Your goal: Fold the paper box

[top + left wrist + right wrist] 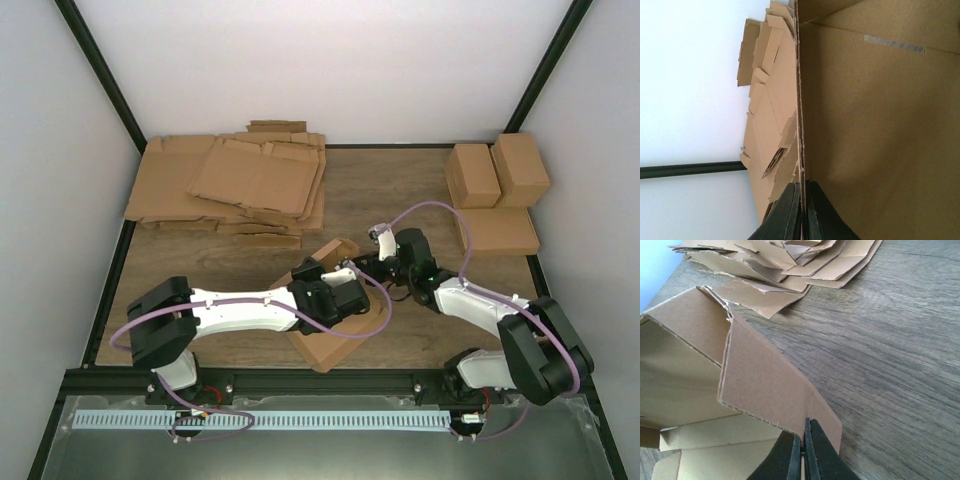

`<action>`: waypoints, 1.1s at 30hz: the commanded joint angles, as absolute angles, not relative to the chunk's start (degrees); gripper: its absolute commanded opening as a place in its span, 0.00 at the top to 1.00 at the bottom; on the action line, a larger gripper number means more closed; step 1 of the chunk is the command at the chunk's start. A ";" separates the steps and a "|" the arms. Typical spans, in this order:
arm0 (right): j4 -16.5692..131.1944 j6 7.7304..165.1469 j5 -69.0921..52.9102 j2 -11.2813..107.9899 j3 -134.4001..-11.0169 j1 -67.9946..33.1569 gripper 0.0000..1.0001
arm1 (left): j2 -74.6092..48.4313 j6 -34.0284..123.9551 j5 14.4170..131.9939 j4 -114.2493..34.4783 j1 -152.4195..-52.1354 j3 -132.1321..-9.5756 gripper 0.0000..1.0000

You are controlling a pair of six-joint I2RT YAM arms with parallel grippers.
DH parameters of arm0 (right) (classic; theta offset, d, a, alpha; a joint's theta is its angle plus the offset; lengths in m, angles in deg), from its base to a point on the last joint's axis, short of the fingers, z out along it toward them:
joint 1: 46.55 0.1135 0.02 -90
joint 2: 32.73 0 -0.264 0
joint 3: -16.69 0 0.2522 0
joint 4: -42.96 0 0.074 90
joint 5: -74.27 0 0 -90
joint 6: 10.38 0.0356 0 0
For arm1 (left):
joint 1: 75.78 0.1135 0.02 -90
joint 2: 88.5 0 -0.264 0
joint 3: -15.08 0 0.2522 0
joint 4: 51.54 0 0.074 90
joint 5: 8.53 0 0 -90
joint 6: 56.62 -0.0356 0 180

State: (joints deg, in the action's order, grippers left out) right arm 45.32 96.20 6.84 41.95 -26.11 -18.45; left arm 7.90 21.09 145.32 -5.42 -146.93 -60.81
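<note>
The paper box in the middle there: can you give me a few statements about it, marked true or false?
1. Both the left claw and the right claw pinch the paper box. True.
2. The paper box is fully closed. False: it is half-folded, with flaps open.
3. A pile of flat cardboard sheets lies at the far left. True.
4. No finished boxes are in sight. False: three small boxes sit at the far right.

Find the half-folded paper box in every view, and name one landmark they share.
Top external: paper box just below centre.
Left wrist: paper box fills the right half.
Right wrist: paper box at lower left.
Shared landmark: the pile of flat cardboard sheets.
</note>
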 commanded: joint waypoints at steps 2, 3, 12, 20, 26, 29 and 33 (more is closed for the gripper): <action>43.25 97.61 9.29 38.92 -30.09 -16.58 0.99 | 7.17 20.44 142.30 -5.97 -146.48 -60.21 0.95; 43.31 97.85 9.48 38.95 -30.30 -16.58 0.99 | 7.13 20.46 142.27 -5.99 -146.52 -60.21 0.95; 44.52 98.64 8.01 40.67 -34.95 -14.82 0.99 | 5.04 21.78 138.43 -5.97 -144.77 -61.46 0.95; 48.26 103.25 5.38 43.34 -40.09 -14.19 0.99 | 4.05 22.27 135.89 -5.07 -143.72 -61.47 0.95; 50.74 104.80 3.22 44.34 -43.28 -12.09 0.99 | 3.36 22.79 133.76 -4.77 -142.84 -61.79 0.95; 49.74 105.97 1.82 44.23 -41.55 -11.33 0.99 | 3.98 22.69 134.54 -4.41 -142.82 -61.82 0.95; 42.82 109.35 1.08 43.40 -34.40 -10.43 0.99 | 5.99 22.84 137.57 -3.74 -143.20 -61.78 0.96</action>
State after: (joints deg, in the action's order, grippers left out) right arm 53.95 105.03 -1.47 45.20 -37.21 -12.88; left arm 3.60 22.95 140.64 -4.15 -142.23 -60.88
